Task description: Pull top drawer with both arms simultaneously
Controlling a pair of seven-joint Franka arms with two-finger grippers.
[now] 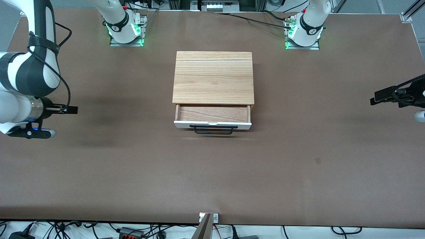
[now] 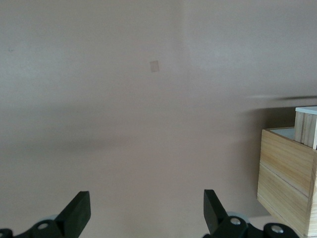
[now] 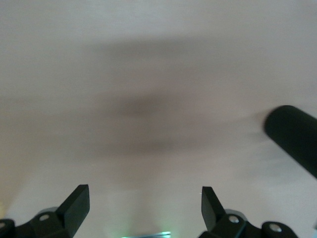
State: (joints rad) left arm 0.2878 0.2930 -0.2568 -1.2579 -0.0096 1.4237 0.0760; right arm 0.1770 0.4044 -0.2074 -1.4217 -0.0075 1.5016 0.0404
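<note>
Brown table (image 1: 298, 166) | top drawer (image 1: 212, 125) part-open, rigid, probably slides lightly (grab black bar handle (image 1: 213, 129)) | left gripper (image 2: 147, 210), right gripper (image 3: 145, 208) spread, empty, over table ends

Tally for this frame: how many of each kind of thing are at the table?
Wooden cabinet: 1
Top drawer, pulled partly out: 1
Open grippers over the table, away from the drawer: 2, the left gripper and right gripper
Total: 4
</note>
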